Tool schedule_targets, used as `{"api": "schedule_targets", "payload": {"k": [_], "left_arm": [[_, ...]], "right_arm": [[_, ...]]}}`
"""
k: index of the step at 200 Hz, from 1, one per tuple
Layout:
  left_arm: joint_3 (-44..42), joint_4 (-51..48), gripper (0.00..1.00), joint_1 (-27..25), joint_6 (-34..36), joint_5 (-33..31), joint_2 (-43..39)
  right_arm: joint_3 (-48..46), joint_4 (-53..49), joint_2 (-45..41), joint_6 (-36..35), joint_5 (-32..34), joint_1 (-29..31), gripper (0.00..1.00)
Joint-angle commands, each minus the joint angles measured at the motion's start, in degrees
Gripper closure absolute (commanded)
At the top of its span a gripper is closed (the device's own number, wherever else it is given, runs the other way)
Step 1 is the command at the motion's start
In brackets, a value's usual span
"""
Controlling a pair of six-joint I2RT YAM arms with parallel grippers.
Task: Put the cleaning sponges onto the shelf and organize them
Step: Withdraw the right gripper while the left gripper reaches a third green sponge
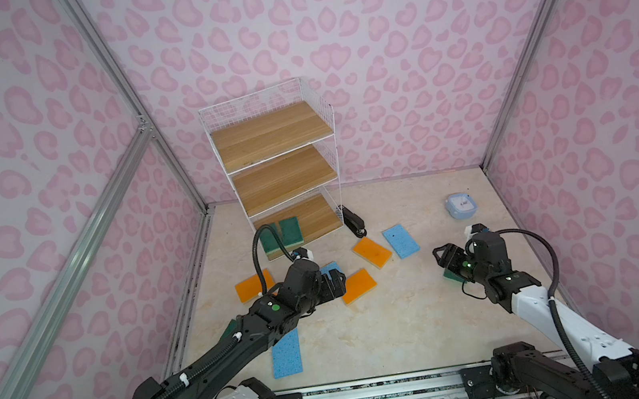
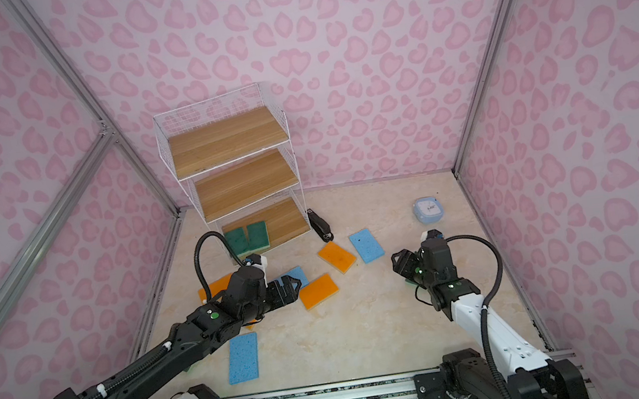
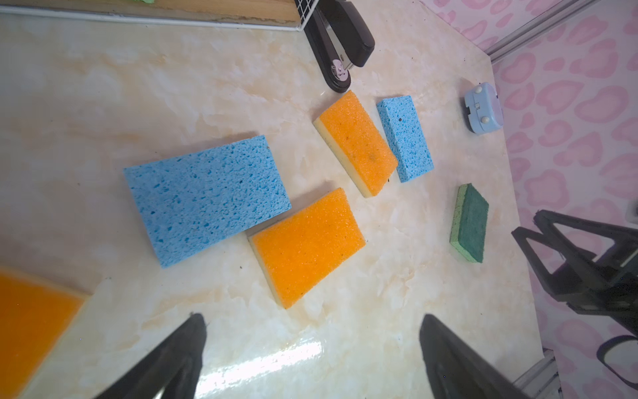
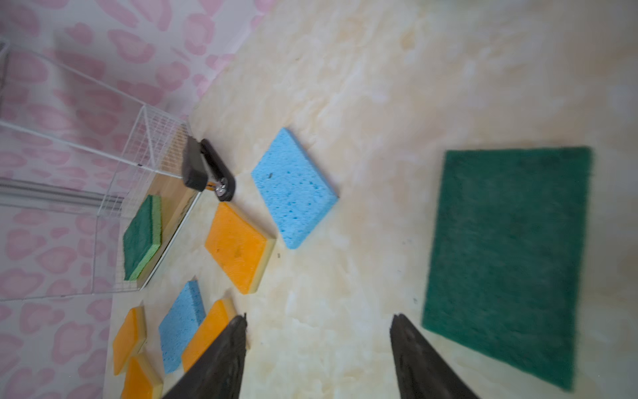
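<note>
Across the bench (image 1: 409,323), sponges (image 1: 373,252): four orange, three blue, two green; shelf (image 1: 271,131) holds two; my left gripper (image 3: 312,316) and right gripper (image 4: 319,316) gape empty.

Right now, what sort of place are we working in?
Likely a staged robot test cell: pink heart-patterned wall panels in silver aluminium framing, a cream marble-look tabletop, and a metal mounting rail along the near edge.

Green sponge (image 1: 450,274) mostly hidden under right gripper (image 1: 444,255) (blurred in wrist view), orange sponge (image 3: 31,324) cut by edge.
</note>
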Motion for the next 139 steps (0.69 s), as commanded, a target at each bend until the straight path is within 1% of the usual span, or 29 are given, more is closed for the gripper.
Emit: {"api": "schedule_targets", "payload": {"k": [1,15,31,39,72,97,121,139], "left_arm": [[1.41,5.93,0.03,-0.26,0.31,2.59,2.27],[1.67,6.52,0.03,-0.86,0.42,2.60,3.18],[1.68,6.81,0.03,-1.32,0.63,2.08,3.67],[1.44,7.05,0.03,-1.42,0.62,1.86,3.77],[0.64,7.61,0.02,-1.44,0.32,1.36,4.34],[0.12,8.50,0.02,-1.46,-0.38,1.45,5.41],[-0.33,9.37,0.02,-1.43,-1.29,1.72,6.22],[-0.28,9.46,0.03,-1.44,-1.53,1.67,5.73]], "right_arm": [[-2.68,-5.27,-2.65,-0.04,-0.68,-4.52,0.34],[-4.30,-6.12,-3.45,-0.39,-1.25,-8.27,0.35],[-6.51,-4.82,-3.07,-0.25,-3.10,-11.87,0.43],[-7.84,-3.23,-2.32,0.25,-4.07,-13.14,0.45],[-8.59,0.94,3.27,0.64,-4.77,-13.54,0.45],[-7.67,2.22,7.01,-0.15,-4.84,-13.96,0.45],[-6.61,3.35,10.78,-1.20,-5.29,-14.27,0.50],[-4.87,3.60,14.44,-2.53,-6.50,-14.80,0.56]]}}
